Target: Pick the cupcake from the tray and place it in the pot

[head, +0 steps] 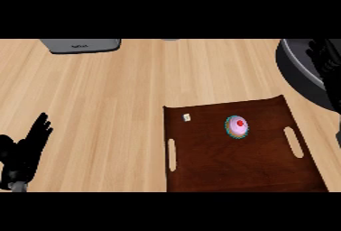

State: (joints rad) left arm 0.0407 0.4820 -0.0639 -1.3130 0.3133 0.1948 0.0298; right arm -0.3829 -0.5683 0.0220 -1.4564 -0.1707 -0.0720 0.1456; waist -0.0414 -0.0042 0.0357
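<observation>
The cupcake (237, 127), pink frosting with a red dot on top and a teal wrapper, sits upright on the dark brown tray (233, 167), in its upper right part. The dark grey pot (296, 67) shows only partly at the upper right edge of the view. My right hand (328, 63) is a black shape at the right edge, over the pot's rim and well above and right of the cupcake. My left hand (23, 151) rests open at the lower left, far from the tray, holding nothing.
A small white item (187, 117) lies on the tray near its upper left corner. A grey appliance (80, 45) stands at the counter's far left edge. Bare wood lies between my left hand and the tray.
</observation>
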